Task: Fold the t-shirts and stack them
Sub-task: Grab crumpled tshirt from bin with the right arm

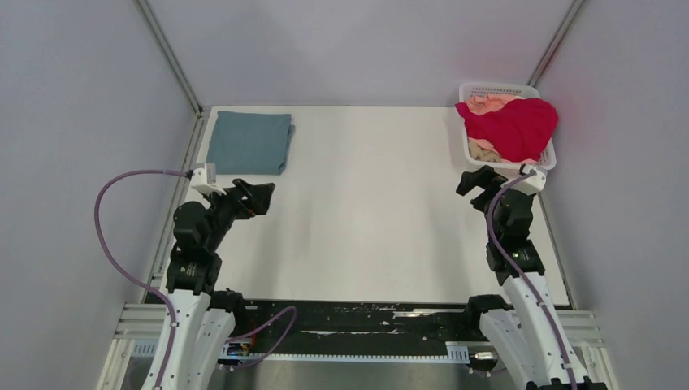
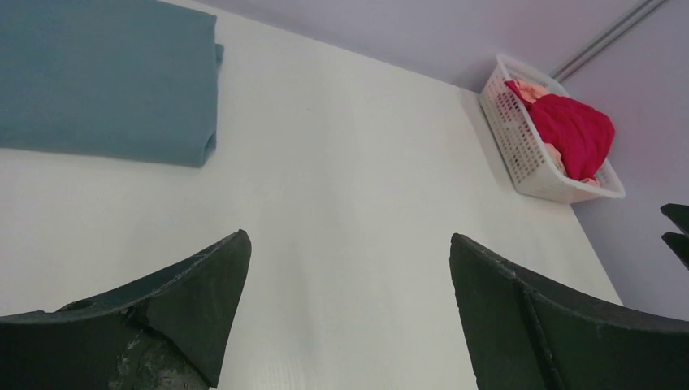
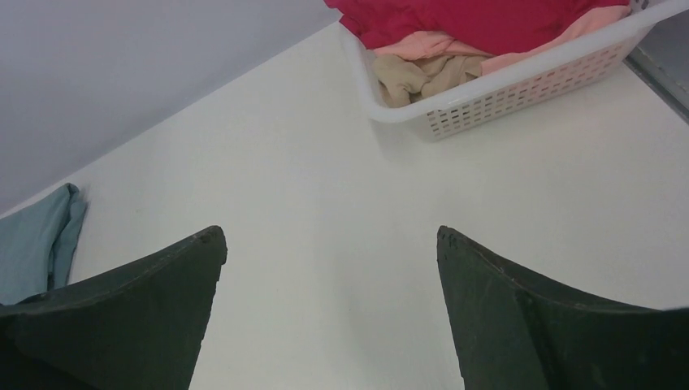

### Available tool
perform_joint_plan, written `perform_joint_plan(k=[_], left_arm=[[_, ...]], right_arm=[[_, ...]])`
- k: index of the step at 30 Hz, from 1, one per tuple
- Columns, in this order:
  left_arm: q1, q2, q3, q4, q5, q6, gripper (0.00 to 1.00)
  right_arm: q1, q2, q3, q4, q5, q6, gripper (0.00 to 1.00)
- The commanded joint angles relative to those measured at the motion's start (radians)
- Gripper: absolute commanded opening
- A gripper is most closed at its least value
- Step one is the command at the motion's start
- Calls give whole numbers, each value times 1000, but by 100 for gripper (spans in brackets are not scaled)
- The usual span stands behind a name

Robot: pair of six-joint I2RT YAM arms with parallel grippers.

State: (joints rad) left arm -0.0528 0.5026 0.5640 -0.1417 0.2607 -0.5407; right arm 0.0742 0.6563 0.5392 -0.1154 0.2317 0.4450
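Observation:
The grey-blue t-shirt [image 1: 249,141] lies folded flat at the table's far left corner; it also shows in the left wrist view [image 2: 106,77] and at the left edge of the right wrist view [image 3: 36,244]. The crimson red t-shirt [image 1: 513,127] lies crumpled on top of other cloth in the white mesh basket [image 1: 549,161] at the far right; it also shows in the left wrist view [image 2: 573,134] and the right wrist view [image 3: 479,20]. My left gripper [image 1: 264,195] is open and empty, just in front of the folded shirt. My right gripper [image 1: 471,180] is open and empty, in front of the basket.
Pink [image 3: 431,45] and beige [image 3: 414,77] cloth lie under the red shirt in the basket. The white table [image 1: 374,211] is walled by grey panels on three sides. Both arm bases stand at the near edge.

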Motion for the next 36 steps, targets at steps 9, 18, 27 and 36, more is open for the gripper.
perform_joint_plan(k=[9, 18, 27, 36], left_arm=[[-1, -3, -18, -4, -115, 0, 100], [-1, 1, -37, -31, -313, -25, 100], [0, 18, -36, -45, -366, -22, 100], [0, 39, -28, -54, -379, -23, 100]], right_arm=[[-52, 510, 520, -78, 208, -175, 100], [-201, 1072, 1018, -130, 69, -330, 100], [-225, 1457, 1370, -161, 169, -406, 97], [-238, 1577, 1416, -185, 248, -417, 82]])
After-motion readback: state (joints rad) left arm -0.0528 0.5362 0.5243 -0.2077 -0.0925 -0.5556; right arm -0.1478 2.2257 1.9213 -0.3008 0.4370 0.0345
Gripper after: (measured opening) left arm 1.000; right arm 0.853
